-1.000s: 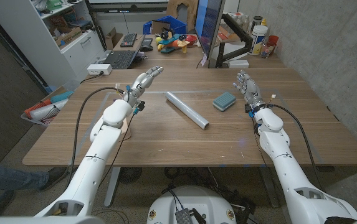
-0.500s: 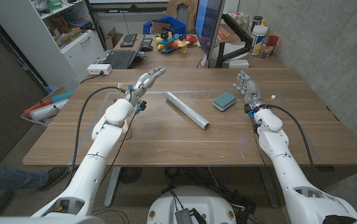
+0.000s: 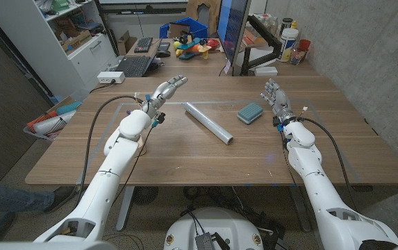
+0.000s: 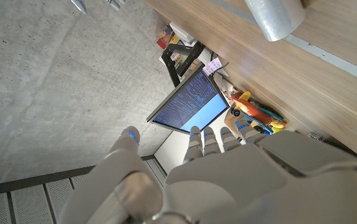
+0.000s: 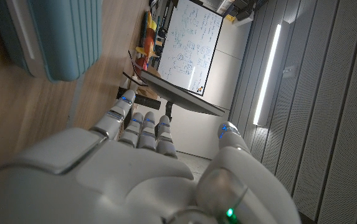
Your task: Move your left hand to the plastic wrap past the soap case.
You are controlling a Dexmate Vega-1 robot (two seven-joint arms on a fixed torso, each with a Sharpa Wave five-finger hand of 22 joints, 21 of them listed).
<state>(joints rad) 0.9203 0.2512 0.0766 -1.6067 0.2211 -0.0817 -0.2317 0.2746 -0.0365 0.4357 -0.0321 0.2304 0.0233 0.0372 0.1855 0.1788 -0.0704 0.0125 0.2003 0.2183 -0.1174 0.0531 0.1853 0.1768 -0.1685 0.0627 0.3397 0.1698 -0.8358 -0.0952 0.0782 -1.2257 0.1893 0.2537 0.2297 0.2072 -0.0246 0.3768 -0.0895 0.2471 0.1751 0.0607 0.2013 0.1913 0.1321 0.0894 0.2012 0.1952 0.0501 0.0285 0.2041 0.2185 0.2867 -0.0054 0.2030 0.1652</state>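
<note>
Left hand reaching out toward the roll

The left hand (image 3: 165, 90), fingers stretched and holding nothing, is edging farther out than a second ago, nearing the plastic wrap (image 3: 209, 122) lying mid-table; beyond it the soap case (image 3: 251, 112) is sitting beside the idle, loosely spread right hand (image 3: 275, 95)

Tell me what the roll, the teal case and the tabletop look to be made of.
Plastic wrap roll: thin clear film wound on a tube, going by its silvery, glossy sheen.
Soap case: probably moulded plastic, matte teal, with ridges running along its lid.
Table: wood or wood-look laminate; brown grain with a satin finish. Which of the two cannot be told.
</note>
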